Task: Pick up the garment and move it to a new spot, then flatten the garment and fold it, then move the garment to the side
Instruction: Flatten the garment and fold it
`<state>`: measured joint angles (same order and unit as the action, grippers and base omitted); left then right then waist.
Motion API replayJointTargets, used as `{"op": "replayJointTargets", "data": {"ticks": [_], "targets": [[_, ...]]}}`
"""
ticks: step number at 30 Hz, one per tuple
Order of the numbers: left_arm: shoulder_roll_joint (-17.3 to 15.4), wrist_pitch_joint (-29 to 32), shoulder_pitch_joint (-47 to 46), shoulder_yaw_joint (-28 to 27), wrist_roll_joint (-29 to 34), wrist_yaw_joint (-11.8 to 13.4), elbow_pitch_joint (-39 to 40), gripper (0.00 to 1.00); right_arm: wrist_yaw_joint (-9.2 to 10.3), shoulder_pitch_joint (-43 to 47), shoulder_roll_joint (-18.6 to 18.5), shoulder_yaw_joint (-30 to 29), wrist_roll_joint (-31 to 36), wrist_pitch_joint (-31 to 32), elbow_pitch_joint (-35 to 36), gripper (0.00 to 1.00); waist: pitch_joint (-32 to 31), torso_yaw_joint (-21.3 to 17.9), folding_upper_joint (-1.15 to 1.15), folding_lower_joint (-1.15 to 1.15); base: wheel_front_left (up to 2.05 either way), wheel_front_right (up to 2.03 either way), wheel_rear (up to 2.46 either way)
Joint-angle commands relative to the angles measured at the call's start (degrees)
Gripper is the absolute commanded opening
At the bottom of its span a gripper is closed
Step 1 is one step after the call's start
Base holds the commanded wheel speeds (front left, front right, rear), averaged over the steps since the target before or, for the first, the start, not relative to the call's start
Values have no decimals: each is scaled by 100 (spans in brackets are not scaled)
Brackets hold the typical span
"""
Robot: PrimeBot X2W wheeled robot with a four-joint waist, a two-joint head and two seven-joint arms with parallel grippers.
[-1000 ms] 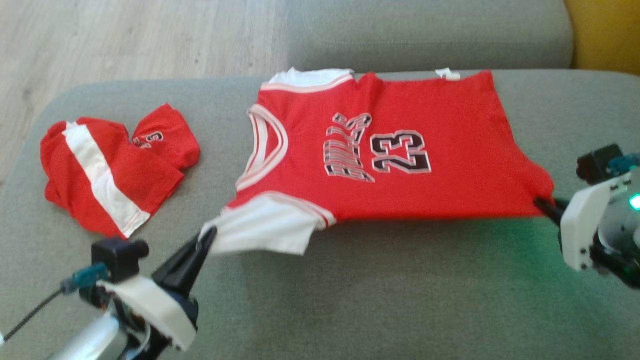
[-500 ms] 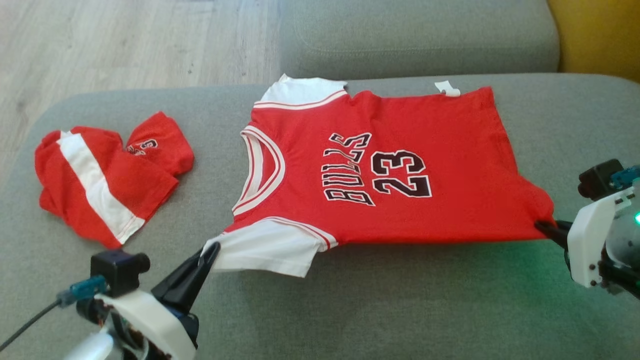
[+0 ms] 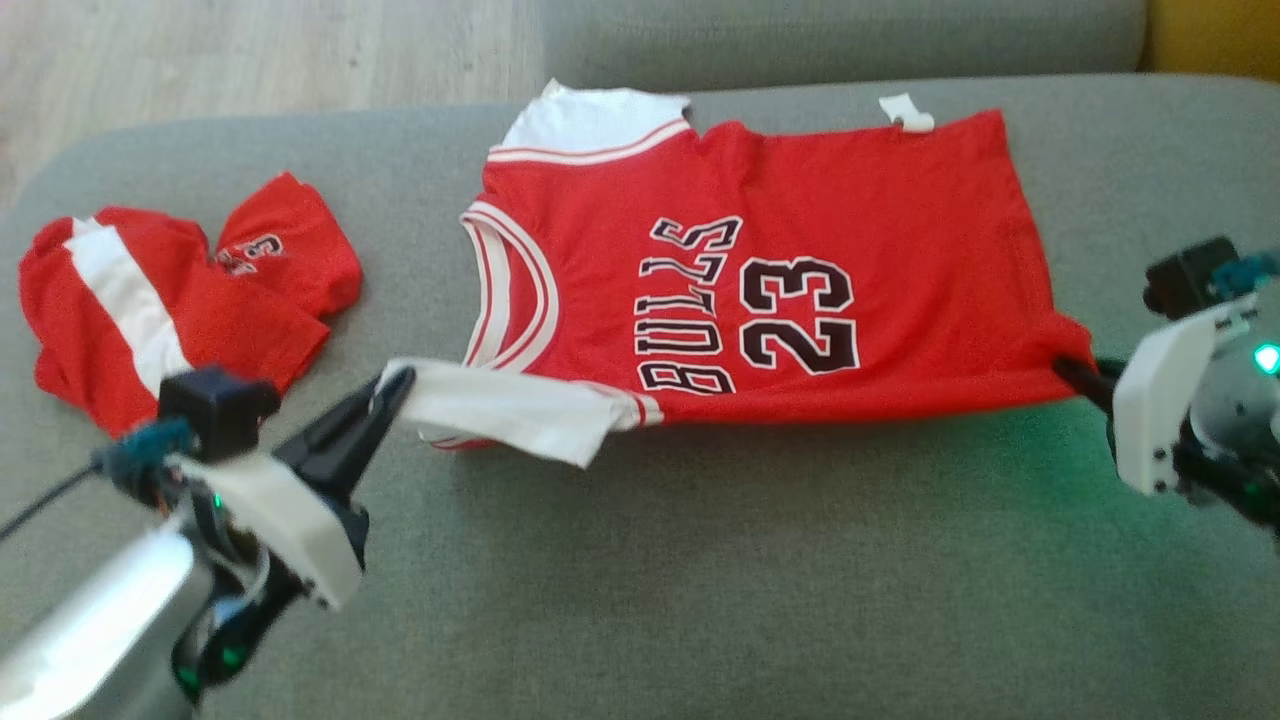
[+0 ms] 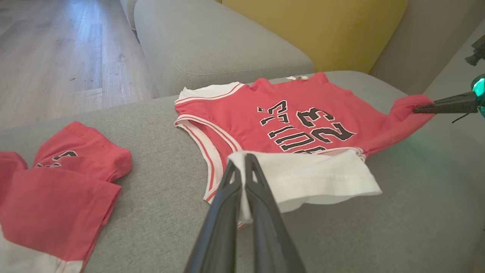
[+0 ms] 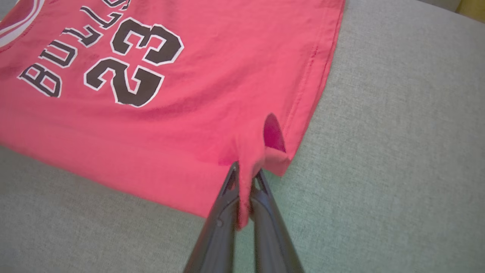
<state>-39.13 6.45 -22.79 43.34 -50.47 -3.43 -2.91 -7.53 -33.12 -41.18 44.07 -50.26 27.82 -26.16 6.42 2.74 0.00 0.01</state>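
The garment [image 3: 800, 230] is a red jersey with white sleeves and black "BULLS 23" print, spread on the grey couch seat [image 3: 700, 560]. My left gripper [image 3: 395, 385] is shut on the near white sleeve [image 4: 314, 178], lifting it off the seat and over the jersey's edge. My right gripper [image 3: 1065, 368] is shut on the near hem corner [image 5: 261, 155], raised a little. The left wrist view shows my left gripper [image 4: 242, 161] pinching the sleeve cloth and the right fingers [image 4: 443, 106] at the far corner. The right wrist view shows my right gripper [image 5: 246, 170] clamped on bunched red cloth.
A second red and white garment [image 3: 170, 290] lies crumpled at the left of the seat, close to my left wrist. The couch backrest [image 3: 830, 35] runs behind the jersey, with a yellow cushion [image 4: 314, 30] beyond. Wooden floor [image 3: 250, 50] lies past the left end.
My left gripper has carried the jersey's near sleeve a little away from me; the white sleeve now lies over the collar's lower part. The head camera has also shifted.
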Motion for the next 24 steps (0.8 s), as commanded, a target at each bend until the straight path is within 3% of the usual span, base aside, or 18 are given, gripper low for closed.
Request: {"op": "replayJointTargets", "data": {"ticks": [1,10,19,20,21,22,23,24], "targets": [[-178,17,-454,-255,62,-28,61,0,4,-175,-81,-87,60,10,65,0,103,-16,0,-1,0,0,0],[38,318,-1673,71,431,-334,-935,0,4,-861,337,-107,345,250,-452,0,569,-85,0,-1,0,0,0],[314,250,-2711,671,580,-402,-1831,0,4,-1500,519,-7,520,443,-805,0,961,-131,0,-1,0,0,0],[340,211,-2810,755,579,-402,-1916,0,4,-1570,528,5,561,427,-832,31,999,-130,0,-1,0,0,0],[372,139,-2917,819,609,-403,-2016,32,4,-1644,538,-5,615,365,-878,100,1037,-126,0,-1,0,0,0],[417,51,-3022,879,648,-403,-2124,80,4,-1719,559,-20,675,292,-932,100,1074,-118,0,-1,0,0,0],[474,-53,-3123,912,675,-404,-2250,100,4,-1795,594,-56,718,216,-1006,100,1108,-114,0,-1,0,0,0],[543,-180,-3223,908,695,-404,-2394,100,4,-1886,640,-118,761,98,-1085,100,1141,-109,0,-1,0,0,0]]}}
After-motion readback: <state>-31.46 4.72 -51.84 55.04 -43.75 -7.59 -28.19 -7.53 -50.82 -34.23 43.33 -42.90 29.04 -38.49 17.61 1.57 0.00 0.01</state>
